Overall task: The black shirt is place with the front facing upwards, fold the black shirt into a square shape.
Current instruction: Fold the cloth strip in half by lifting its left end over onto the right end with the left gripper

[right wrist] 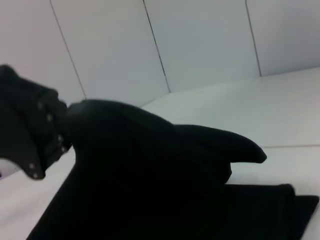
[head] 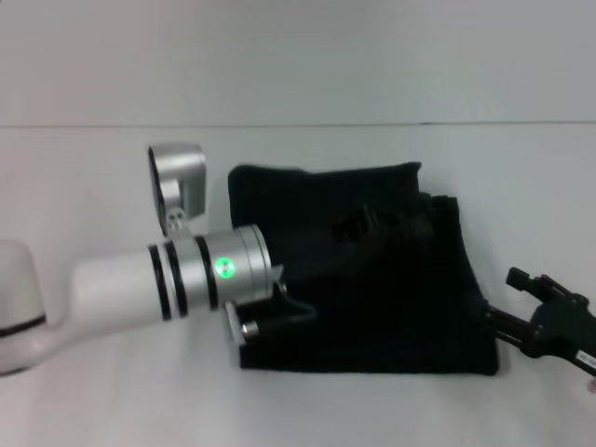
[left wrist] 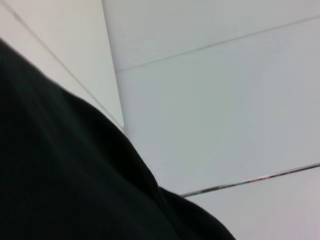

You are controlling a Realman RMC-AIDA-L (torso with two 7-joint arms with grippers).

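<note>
The black shirt [head: 391,298] lies folded into a rough rectangle in the middle of the white table [head: 112,400]. No print shows. My left arm reaches across it from the left. My left gripper [head: 371,229] is over the shirt's middle, shut on a fold of cloth that it holds raised. In the right wrist view the lifted cloth [right wrist: 145,165] forms a hump leading up to the left gripper [right wrist: 31,131]. Black cloth [left wrist: 60,175] fills a corner of the left wrist view. My right gripper [head: 505,300] is open at the shirt's right edge, low over the table.
The white table runs all around the shirt, with a pale wall [head: 298,56] behind it. My left arm's silver wrist [head: 223,270] hangs over the shirt's left edge.
</note>
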